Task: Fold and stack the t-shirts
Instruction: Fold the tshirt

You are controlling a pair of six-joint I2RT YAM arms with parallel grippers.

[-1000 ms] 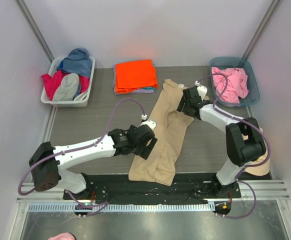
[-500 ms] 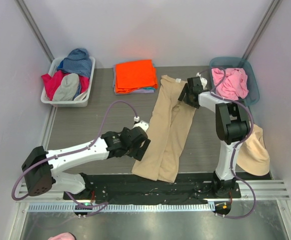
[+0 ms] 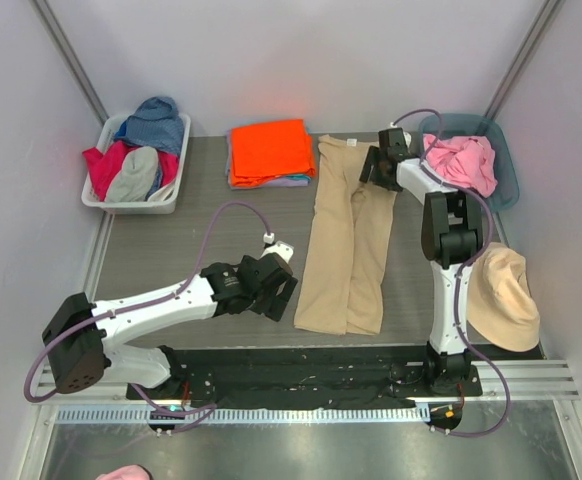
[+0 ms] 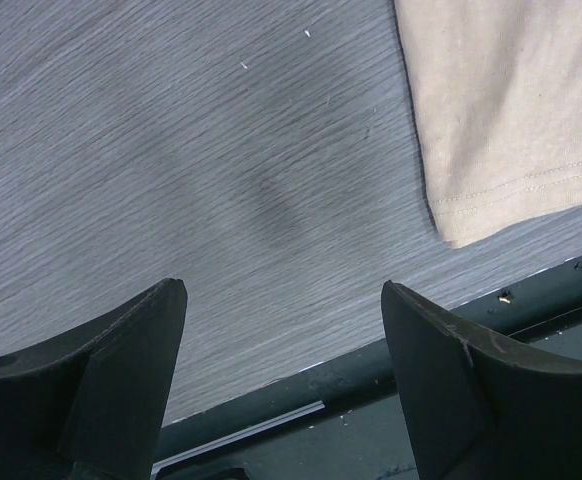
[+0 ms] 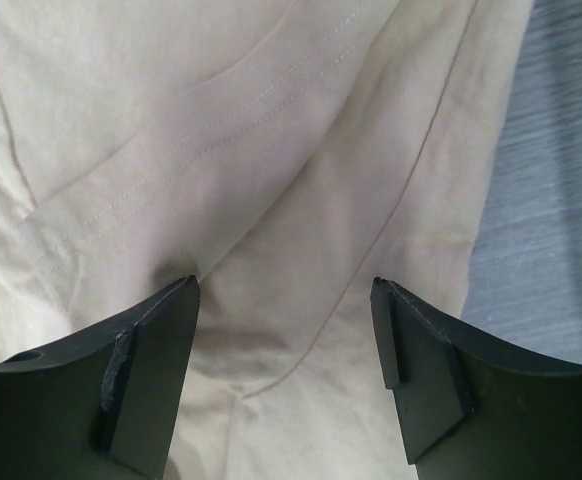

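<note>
Left wrist view: the left gripper has its jaws spread wide and empty over the table. The hem corner of the tan t-shirt lies just right of the fingers. The shirt is a narrow strip, long axis near to far. The right gripper, equally spread and empty, sits over the far collar end, possibly touching cloth. The orange t-shirt stack lies far-left. No legible labels.

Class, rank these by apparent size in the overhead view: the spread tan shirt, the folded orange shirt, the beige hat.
1. tan shirt, clearly largest.
2. orange shirt and beige hat look about alike; I would not rank them.
</note>
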